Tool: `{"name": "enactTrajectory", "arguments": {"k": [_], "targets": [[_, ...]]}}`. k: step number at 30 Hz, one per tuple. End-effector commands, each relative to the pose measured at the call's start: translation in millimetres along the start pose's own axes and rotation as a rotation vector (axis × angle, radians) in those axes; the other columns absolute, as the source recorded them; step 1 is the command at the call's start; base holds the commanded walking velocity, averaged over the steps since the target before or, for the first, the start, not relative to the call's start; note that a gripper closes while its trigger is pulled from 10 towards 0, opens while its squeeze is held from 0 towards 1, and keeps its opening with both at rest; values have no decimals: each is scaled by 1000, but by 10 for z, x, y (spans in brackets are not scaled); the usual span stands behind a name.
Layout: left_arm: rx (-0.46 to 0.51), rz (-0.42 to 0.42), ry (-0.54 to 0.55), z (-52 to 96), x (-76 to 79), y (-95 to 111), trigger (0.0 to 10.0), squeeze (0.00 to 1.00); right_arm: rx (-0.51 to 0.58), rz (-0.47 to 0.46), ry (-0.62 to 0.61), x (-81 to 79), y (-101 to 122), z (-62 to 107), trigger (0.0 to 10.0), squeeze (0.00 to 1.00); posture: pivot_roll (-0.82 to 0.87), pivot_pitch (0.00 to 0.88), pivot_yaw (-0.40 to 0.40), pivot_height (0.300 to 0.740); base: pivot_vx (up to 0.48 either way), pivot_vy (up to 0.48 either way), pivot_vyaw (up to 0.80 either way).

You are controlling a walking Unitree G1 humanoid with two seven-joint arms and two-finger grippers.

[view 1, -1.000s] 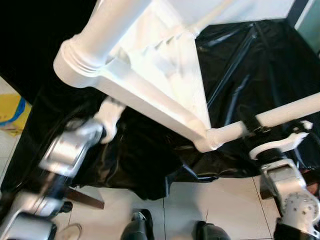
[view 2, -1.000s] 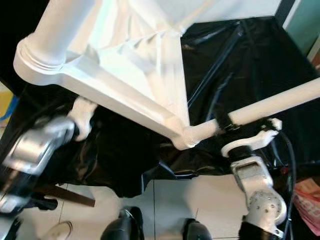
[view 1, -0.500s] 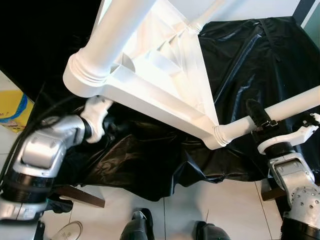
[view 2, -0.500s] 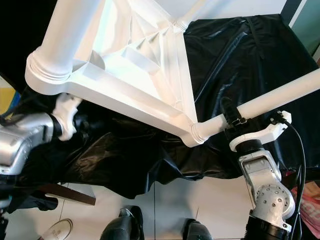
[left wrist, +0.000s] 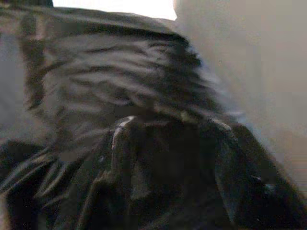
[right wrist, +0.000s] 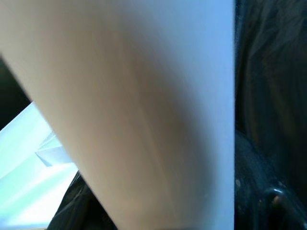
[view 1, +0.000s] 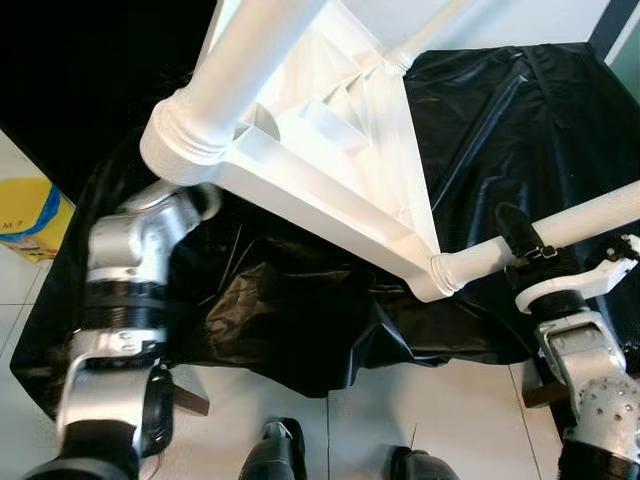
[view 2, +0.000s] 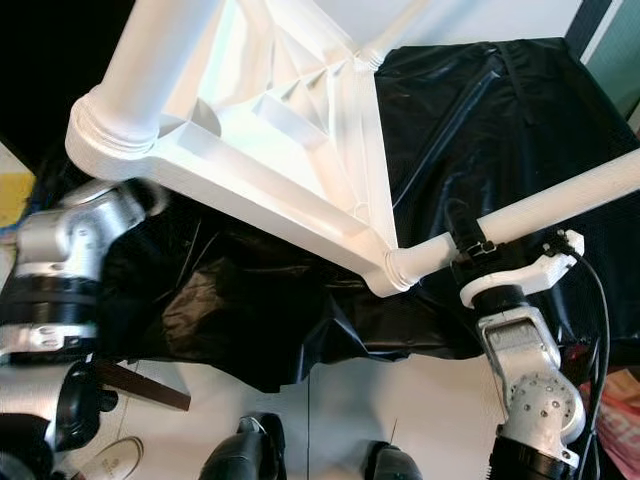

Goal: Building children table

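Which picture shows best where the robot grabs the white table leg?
The right eye view: the right gripper clamps the white leg near its socket. The left eye view shows the same. The right wrist view shows that leg as a close blur.

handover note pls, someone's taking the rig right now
Right gripper: shut on the white cylindrical table leg, next to its corner socket.
Left gripper: tucked under the white plastic table top, fingers hidden.
Table top lies upside down, tilted, on black plastic sheeting. Near-left thick white leg is seated in its corner.
Left: confirm the right leg is fully seated, then turn the table upright.
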State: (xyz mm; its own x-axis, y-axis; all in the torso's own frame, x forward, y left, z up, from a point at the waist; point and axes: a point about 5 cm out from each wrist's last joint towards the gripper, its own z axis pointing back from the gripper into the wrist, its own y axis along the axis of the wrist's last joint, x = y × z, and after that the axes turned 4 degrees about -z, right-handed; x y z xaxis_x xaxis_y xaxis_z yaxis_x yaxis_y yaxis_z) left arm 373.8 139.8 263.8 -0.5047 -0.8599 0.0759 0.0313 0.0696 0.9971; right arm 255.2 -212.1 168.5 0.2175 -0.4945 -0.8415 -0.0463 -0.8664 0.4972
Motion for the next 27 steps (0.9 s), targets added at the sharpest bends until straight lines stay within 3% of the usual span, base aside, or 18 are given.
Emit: {"name": "enactTrajectory", "arguments": {"k": [1, 2, 4, 5, 6, 15, 16, 17, 21, 24, 27], "targets": [[24, -10, -53, -68, 116, 65, 10000, 0, -46, -89, -73, 155, -170, 79, 10000, 0, -61, 174, 58, 740, 0, 0, 0], [43, -2, -93, -143, 210, 136, 10000, 0, -38, -105, -91, 182, -206, 106, 10000, 0, -68, 172, 60, 740, 0, 0, 0], [43, -2, -93, -143, 210, 136, 10000, 0, -38, -105, -91, 182, -206, 106, 10000, 0, -68, 172, 60, 740, 0, 0, 0], [50, -6, -121, -207, 278, 193, 10000, 0, -24, -117, -99, 196, -229, 133, 10000, 816, -70, 172, 64, 740, 0, 0, 0], [58, -8, -129, -233, 307, 233, 10000, 0, -14, -122, -99, 198, -234, 149, 10000, 1000, -72, 171, 68, 740, 0, 0, 0], [119, -29, -140, -346, 416, 411, 10000, 0, 60, -158, -136, 163, -249, 333, 10000, 1000, -78, 172, 78, 740, 0, 0, 0], [121, -36, -149, -351, 432, 424, 10000, 0, 68, -157, -134, 141, -247, 376, 10000, 788, -78, 172, 78, 740, 0, 0, 0], [126, -42, -154, -359, 443, 440, 10000, 0, 80, -147, -142, 134, -237, 438, 10000, 0, -83, 174, 84, 740, 0, 0, 0], [147, -39, -156, -381, 463, 506, 10000, 0, 132, -124, -201, 219, -161, 631, 10000, 0, -95, 180, 93, 740, 0, 0, 0], [151, -33, -157, -386, 467, 527, 10000, 0, 152, -131, -219, 253, -135, 673, 10000, 0, -95, 180, 93, 740, 0, 0, 0], [190, -32, -165, -404, 505, 677, 10000, 0, 185, -180, -240, 328, -82, 773, 10000, 0, -105, 181, 103, 740, 0, 0, 0]]}}
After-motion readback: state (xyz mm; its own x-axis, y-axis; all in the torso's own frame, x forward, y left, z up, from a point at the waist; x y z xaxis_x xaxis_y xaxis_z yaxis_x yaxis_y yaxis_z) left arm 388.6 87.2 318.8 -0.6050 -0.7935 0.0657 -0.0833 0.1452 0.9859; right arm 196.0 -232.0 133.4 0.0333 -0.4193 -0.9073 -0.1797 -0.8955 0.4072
